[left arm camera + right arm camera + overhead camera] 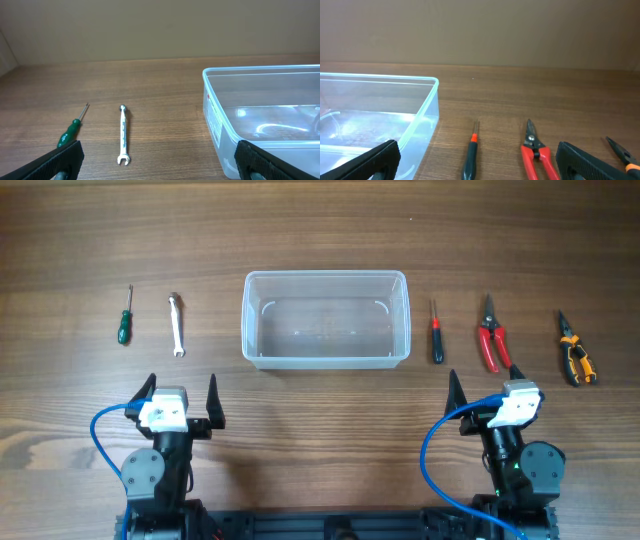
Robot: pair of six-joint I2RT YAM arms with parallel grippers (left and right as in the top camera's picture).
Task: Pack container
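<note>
So we're looking at the very start of the packing, judging by how things lie: nothing is sitting in the container yet. Nearest us, at the bottom of the overhead frame, the left gripper is hanging in the lower left and the right gripper in the lower right. Both have their jaws spread wide and are holding nothing.

Moving up to the middle band, the container is sitting dead center, long side across the frame, and all 5 tools are lying in a row beside it. Left of it we're seeing a green screwdriver and a small wrench. Right of it there's a red-and-black screwdriver, red snips and orange-and-black pliers out toward the right edge.

Next move, we're guessing, is a first pick. The wrench is lying nearly straight ahead of the left gripper, and the red-and-black screwdriver and red snips are ahead of the right one. These are all lying thin and flat on the wooden table, so the jaws are going to need to drop low and straddle the shaft crosswise.

Nothing is blocking the way. The tools are lying well apart from each other. Only the container's wall is standing near the red-and-black screwdriver, so we're watching that side. Past the row, up top, we're seeing only table.
</note>
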